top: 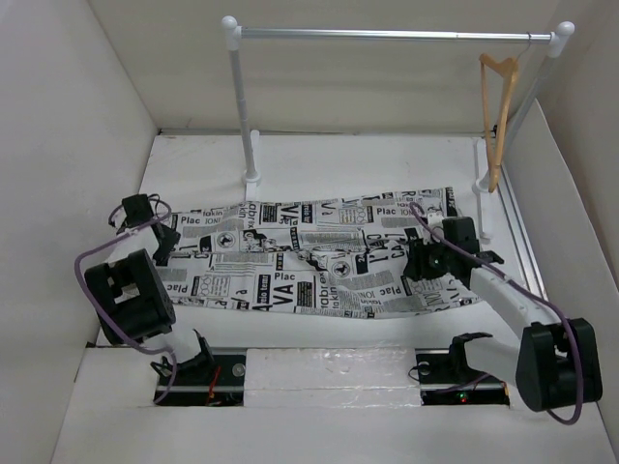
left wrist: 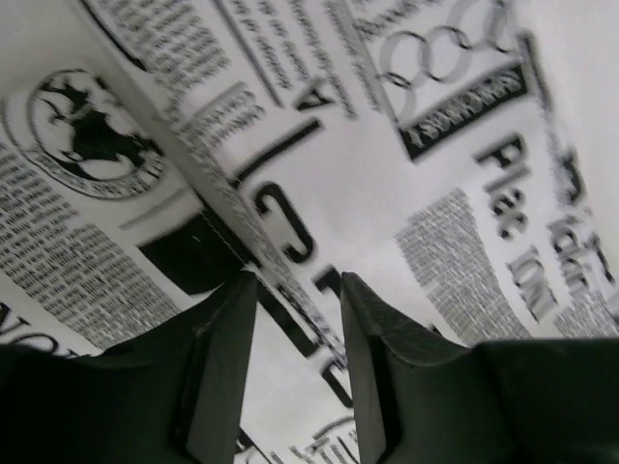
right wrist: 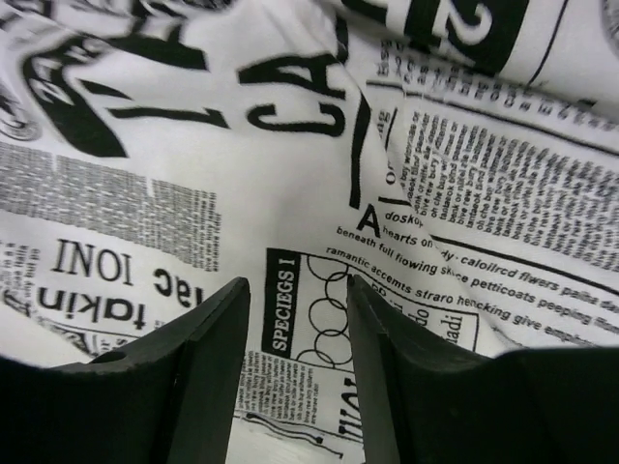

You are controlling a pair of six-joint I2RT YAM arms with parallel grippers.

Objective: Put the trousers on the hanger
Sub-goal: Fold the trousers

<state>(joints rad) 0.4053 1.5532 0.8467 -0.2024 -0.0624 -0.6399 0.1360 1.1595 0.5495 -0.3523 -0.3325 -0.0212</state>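
The trousers [top: 309,256], white fabric with black newspaper print, lie spread flat across the middle of the table. The tan wooden hanger [top: 497,106] hangs by its hook at the right end of the rail, apart from the cloth. My left gripper [top: 162,251] is low over the trousers' left end. In the left wrist view it [left wrist: 297,285] is open, with a seam of the printed trousers [left wrist: 319,145] lying flat in the gap. My right gripper [top: 418,271] is over the right part. It [right wrist: 297,285] is open too, above wrinkled trousers cloth [right wrist: 319,164], gripping nothing.
A silver rail [top: 387,34] on white posts [top: 242,106] spans the back of the table. White walls enclose the left, back and right sides. Both arm bases sit at the near edge, with purple cables looping beside them.
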